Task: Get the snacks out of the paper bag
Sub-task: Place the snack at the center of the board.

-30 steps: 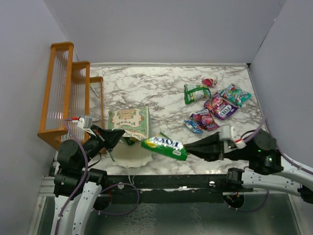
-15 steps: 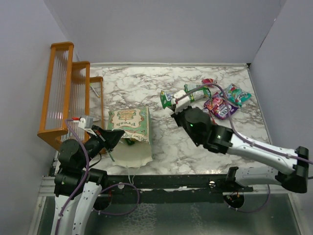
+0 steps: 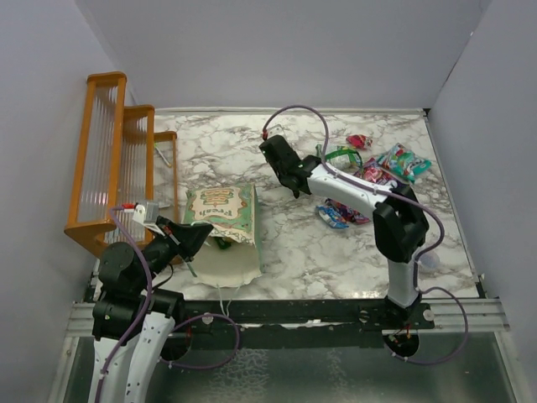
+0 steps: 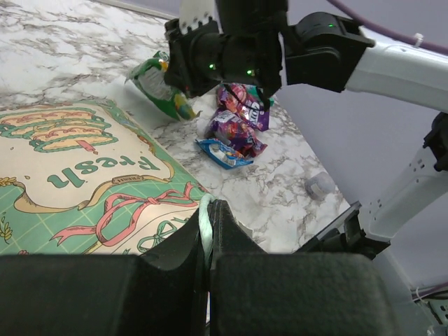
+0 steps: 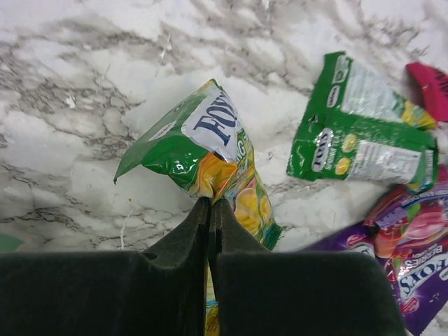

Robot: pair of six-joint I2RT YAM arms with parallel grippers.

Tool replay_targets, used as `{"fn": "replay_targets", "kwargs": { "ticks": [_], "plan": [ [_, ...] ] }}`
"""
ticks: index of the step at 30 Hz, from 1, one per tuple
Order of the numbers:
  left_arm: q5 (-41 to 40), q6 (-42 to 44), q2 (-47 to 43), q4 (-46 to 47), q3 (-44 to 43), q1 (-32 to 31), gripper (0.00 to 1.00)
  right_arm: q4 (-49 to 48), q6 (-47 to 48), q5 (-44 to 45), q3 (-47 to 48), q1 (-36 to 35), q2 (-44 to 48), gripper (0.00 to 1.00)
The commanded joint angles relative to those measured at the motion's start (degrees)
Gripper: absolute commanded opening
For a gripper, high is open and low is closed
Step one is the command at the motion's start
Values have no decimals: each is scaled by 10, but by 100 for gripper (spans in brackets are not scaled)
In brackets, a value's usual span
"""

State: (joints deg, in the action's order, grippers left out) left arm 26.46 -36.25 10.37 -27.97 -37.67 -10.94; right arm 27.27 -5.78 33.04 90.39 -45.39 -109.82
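The right pincer (image 5: pixel 210 204) is pinched tight on a green-and-yellow packet (image 5: pixel 210 150). Its jaws are closed on the crumpled middle, so hardly a gap shows between them. The packet hangs from the tips over the marble table (image 5: pixel 84 84), towards the far side and about midway across (whether its lower end touches the stone I cannot tell).

Just to its right lie the other snacks: a second green packet (image 5: pixel 364 140), a purple packet (image 5: pixel 413 252) nearer, and a small red packet (image 5: pixel 428 80) farther back. From above, a teal packet (image 3: pixel 404 161) is the one farthest right, and a pink-and-blue packet (image 3: pixel 338 211) is the nearest of the heap.

The left pincer (image 4: pixel 210 210) is closed as well, its narrow jaws clamping the mint-green rim of the paper bag (image 3: pixel 222 210) at the near-left corner of its mouth. The bag lies on its side left of centre, cream printed panel up, white-lined mouth facing the near edge. A thin white string handle (image 3: pixel 221 290) trails out that way. A scrap of green shows just inside the mouth (too small to make out). An orange wooden rack (image 3: pixel 117 159) stands against the left wall, near the bag.
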Motion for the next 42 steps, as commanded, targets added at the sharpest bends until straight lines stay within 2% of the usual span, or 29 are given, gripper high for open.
{"fn": "replay_targets", "kwargs": {
  "ticks": [1, 7, 9, 16, 20, 23, 25, 27, 33, 35, 37, 42],
  "plan": [
    [9, 7, -9, 14, 9, 3, 0, 28, -38, -34, 47, 15, -45, 1],
    [11, 11, -9, 10, 6, 3, 0, 94, -49, 6, 121, 43, -141, 1],
    [10, 10, -9, 10, 7, 3, 0, 98, -51, 23, 122, 46, -148, 1],
    [14, 9, -3, 14, 8, 3, 0, 69, -49, -4, 99, 79, -142, 2],
    [22, 12, 8, 15, -1, 3, 0, 27, -33, -26, 67, 81, -111, 14],
    [45, 14, 24, 19, -18, 3, 0, 16, -13, -67, 54, 83, -84, 40],
    [68, 10, 36, 30, -31, 3, 0, 17, -14, -117, 36, 82, -45, 60],
    [89, 2, 45, 42, -38, 3, 0, -6, -8, -180, -8, 81, 8, 69],
    [150, -54, 53, 116, -16, 3, 0, -97, -16, -360, -211, 66, 212, 75],
    [160, -74, 54, 140, -4, 3, 0, -147, -16, -388, -292, 51, 284, 81],
    [167, -99, 56, 163, 4, 3, 0, -196, -1, -441, -367, 34, 351, 84],
    [185, -157, 65, 230, 25, 4, 0, -289, 54, -538, -507, -13, 479, 86]
  ]
}}
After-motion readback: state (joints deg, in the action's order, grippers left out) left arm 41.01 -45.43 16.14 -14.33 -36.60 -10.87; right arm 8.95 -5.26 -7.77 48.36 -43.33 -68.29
